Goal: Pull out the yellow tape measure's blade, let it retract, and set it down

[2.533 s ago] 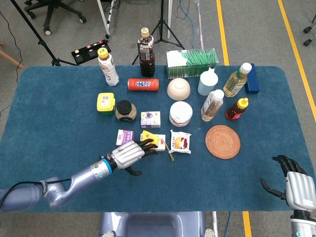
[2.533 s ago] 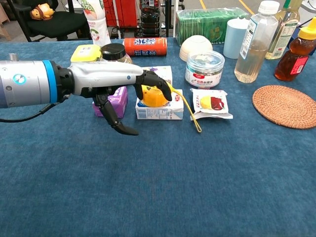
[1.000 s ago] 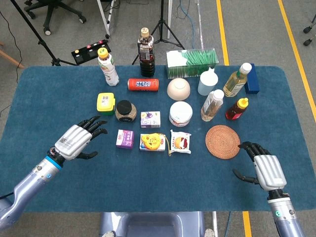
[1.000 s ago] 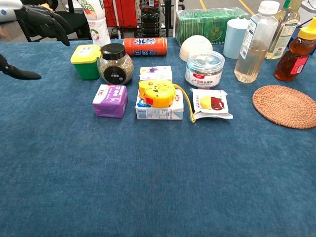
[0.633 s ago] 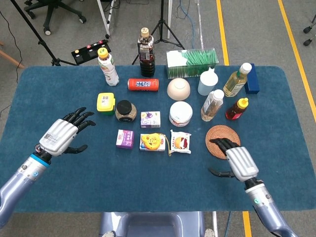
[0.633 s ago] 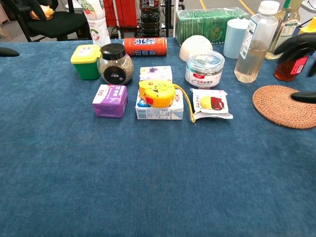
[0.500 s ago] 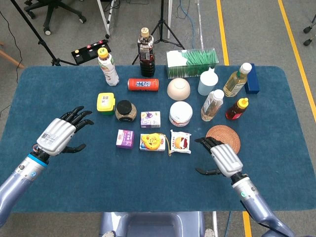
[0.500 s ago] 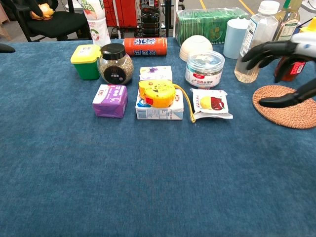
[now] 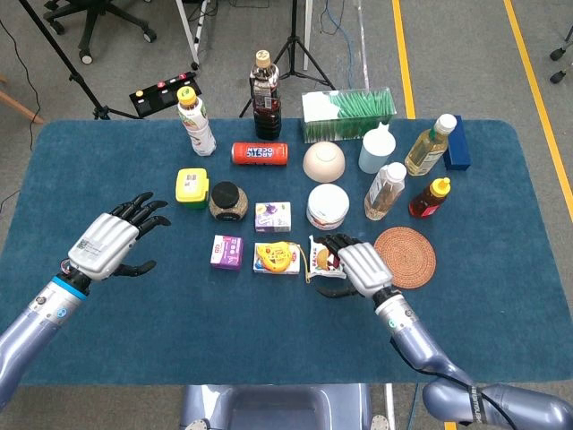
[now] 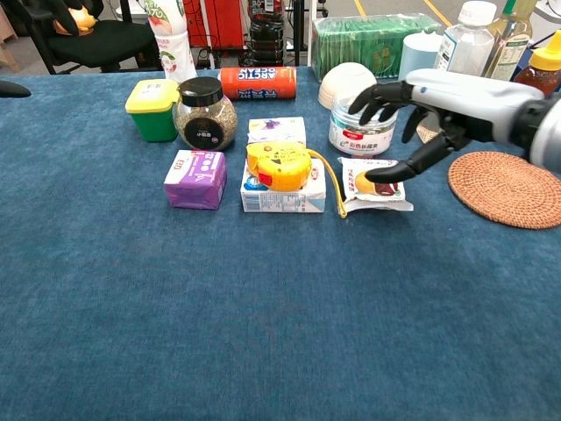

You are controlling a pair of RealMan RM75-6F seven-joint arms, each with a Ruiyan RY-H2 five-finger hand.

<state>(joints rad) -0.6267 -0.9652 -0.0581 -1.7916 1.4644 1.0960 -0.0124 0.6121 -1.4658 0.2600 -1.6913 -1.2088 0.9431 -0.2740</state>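
The right hand (image 10: 438,105) has its fingers (image 10: 386,95) spread, holding nothing, over the snack packet (image 10: 375,184) at centre frame. The left hand (image 9: 107,244), also open and empty, hovers at left. The tape measure (image 10: 279,165) sits on a small carton (image 10: 282,195) left of the packet: probably hard, compact, fairly heavy; best gripped round the case, loop clear

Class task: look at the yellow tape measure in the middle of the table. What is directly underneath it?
The yellow tape measure rests on a small white carton lying flat on the blue table. The carton's top face is mostly covered, so its label there cannot be read.
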